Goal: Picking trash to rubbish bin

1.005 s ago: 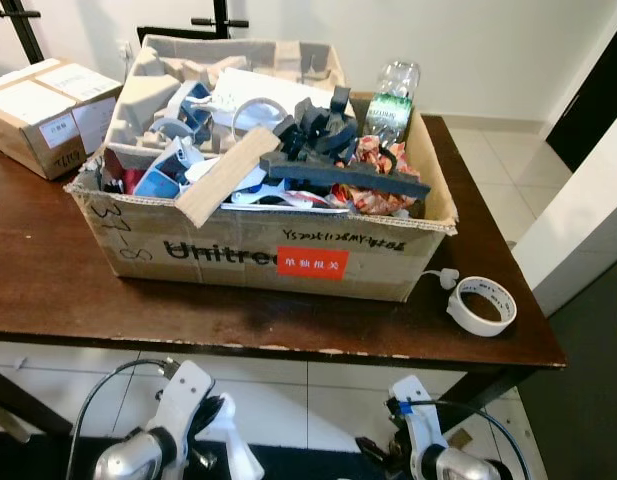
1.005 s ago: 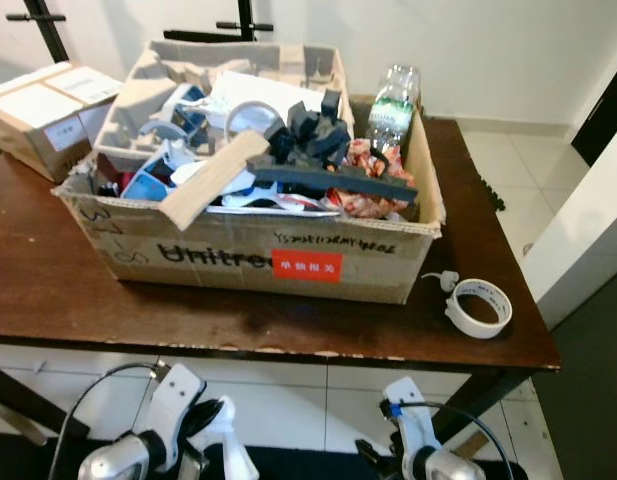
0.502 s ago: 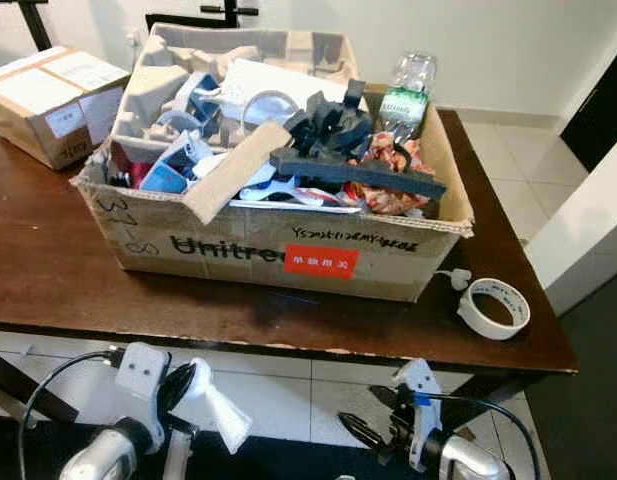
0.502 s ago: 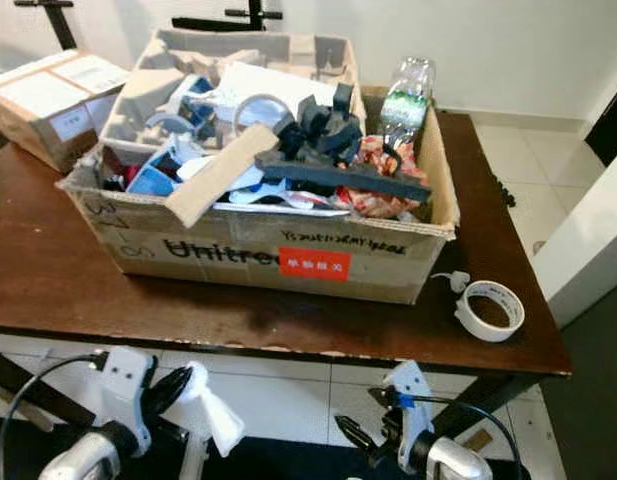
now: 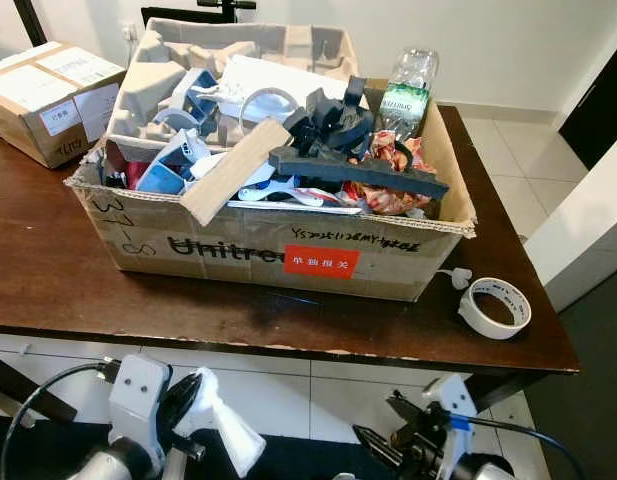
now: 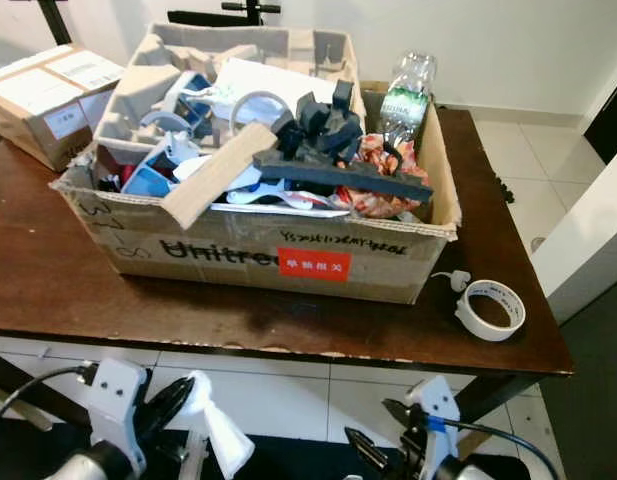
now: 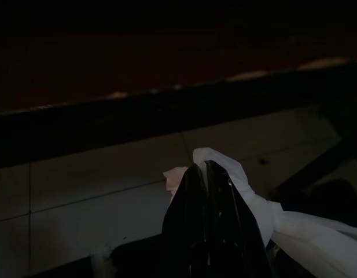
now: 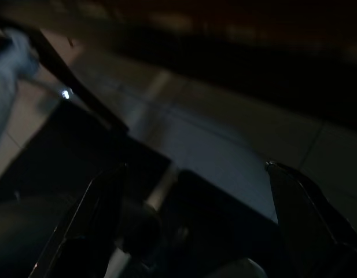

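Over the last second I have closed on the table (image 5: 48,290); both arms have come higher. My left gripper (image 7: 206,174), below the table's front edge, is pinched on white tissue (image 5: 223,430), carried toward the cardboard box (image 5: 258,245) serving as bin. My right gripper (image 5: 388,440) hangs spread, empty. Tape roll (image 5: 496,306) sits at the right corner; pale tiled floor (image 5: 508,190) beyond.
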Motion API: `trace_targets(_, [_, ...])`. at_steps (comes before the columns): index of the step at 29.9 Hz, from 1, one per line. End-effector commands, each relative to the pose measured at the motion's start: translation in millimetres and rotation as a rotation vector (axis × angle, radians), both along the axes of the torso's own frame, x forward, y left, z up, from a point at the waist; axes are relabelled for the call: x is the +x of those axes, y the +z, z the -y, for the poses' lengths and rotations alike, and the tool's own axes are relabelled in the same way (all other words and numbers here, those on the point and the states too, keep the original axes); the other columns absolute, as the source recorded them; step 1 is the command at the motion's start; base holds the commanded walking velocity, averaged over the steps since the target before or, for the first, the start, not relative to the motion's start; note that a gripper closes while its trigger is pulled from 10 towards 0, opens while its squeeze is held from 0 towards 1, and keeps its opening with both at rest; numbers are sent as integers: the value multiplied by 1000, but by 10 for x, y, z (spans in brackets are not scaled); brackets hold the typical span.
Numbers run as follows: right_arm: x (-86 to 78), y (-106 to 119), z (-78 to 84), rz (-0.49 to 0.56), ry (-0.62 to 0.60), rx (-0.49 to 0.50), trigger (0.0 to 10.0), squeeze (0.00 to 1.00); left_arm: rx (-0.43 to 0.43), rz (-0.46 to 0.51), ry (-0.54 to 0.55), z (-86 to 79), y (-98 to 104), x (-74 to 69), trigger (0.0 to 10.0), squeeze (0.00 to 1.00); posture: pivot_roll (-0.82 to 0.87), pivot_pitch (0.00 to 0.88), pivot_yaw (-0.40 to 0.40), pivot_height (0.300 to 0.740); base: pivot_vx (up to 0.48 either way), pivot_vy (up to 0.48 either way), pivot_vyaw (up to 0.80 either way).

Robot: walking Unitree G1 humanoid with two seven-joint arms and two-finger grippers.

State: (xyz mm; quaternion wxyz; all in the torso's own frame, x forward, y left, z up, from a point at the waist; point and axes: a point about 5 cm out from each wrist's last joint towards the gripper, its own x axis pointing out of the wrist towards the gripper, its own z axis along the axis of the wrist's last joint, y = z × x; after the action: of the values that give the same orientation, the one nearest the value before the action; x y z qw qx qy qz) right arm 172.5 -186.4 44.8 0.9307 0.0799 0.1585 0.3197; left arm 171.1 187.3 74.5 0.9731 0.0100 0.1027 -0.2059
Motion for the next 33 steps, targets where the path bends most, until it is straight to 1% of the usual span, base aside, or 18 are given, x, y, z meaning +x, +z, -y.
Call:
trace_targets(1, [-10, 75, 52, 3, -25, 14, 10000, 0, 6, -13, 0, -18, 28, -35, 10000, 0, 120, 156, -42, 740, 0, 0, 0])
trace_targets(4, [-63, 245, 37, 19, 28, 39, 10000, 0, 7, 0, -2, -21, 113, -52, 10000, 0, 118, 154, -37, 740, 0, 0, 0])
trace_targets(6, [-80, 289, 30, 23, 55, 42, 10000, 0, 7, 7, -3, -20, 140, -49, 10000, 0, 117, 153, -36, 740, 0, 0, 0])
trace_targets(11, [-86, 523, -12, 40, 152, 137, 10000, 0, -8, 74, -7, -9, 330, 17, 10000, 0, 115, 153, -39, 740, 0, 0, 0])
trace_targets(13, [-63, 650, -54, 60, 188, 187, 10000, 0, -5, 130, 0, -14, 458, 77, 10000, 0, 115, 153, -39, 740, 0, 0, 0])
trace_targets(16, [-46, 684, -62, 70, 191, 203, 10000, 0, -7, 144, 6, -17, 494, 97, 10000, 0, 115, 153, -39, 740, 0, 0, 0])
trace_targets(17, [-14, 743, -71, 86, 191, 225, 10000, 0, -9, 168, 8, -19, 559, 127, 10000, 0, 122, 156, -44, 740, 0, 0, 0])
trace_targets(18, [-14, 743, -71, 86, 191, 225, 10000, 0, -9, 168, 8, -19, 559, 127, 10000, 0, 122, 156, -44, 740, 0, 0, 0])
trace_targets(19, [26, 803, -79, 107, 187, 249, 10000, 0, -13, 194, 11, -18, 631, 163, 10000, 0, 122, 156, -44, 740, 0, 0, 0])
trace_targets(20, [119, 930, -98, 153, 174, 300, 10000, 0, -15, 243, -15, 8, 762, 239, 10000, 0, 122, 156, -44, 740, 0, 0, 0])
trace_targets(21, [119, 930, -98, 153, 174, 300, 10000, 0, -15, 243, -15, 8, 762, 239, 10000, 0, 122, 156, -44, 740, 0, 0, 0])
trace_targets(23, [230, 1075, -134, 209, 178, 360, 10000, 0, -14, 288, -39, 27, 877, 345, 10000, 0, 139, 156, -41, 740, 0, 0, 0])
trace_targets(24, [230, 1075, -134, 209, 178, 360, 10000, 0, -14, 288, -39, 27, 877, 345, 10000, 0, 139, 156, -41, 740, 0, 0, 0])
trace_targets(26, [331, 1225, -151, 260, 193, 401, 10000, 0, -33, 330, -59, 69, 1006, 429, 10000, 0, 141, 155, -37, 740, 0, 0, 0])
trace_targets(29, [389, 1310, -151, 290, 196, 414, 10000, 0, -42, 354, -78, 110, 1080, 463, 10000, 0, 143, 154, -36, 740, 0, 0, 0])
trace_targets(30, [440, 1396, -150, 316, 206, 440, 10000, 0, -55, 365, -101, 150, 1130, 483, 10000, 0, 146, 153, -37, 740, 0, 0, 0])
trace_targets(32, [461, 1439, -151, 322, 219, 466, 10000, 0, -67, 362, -132, 185, 1151, 490, 10000, 0, 148, 153, -39, 740, 0, 0, 0])
trace_targets(33, [460, 1450, -146, 319, 232, 479, 10000, 0, -78, 354, -173, 229, 1159, 475, 10000, 0, 150, 152, -41, 740, 0, 0, 0])
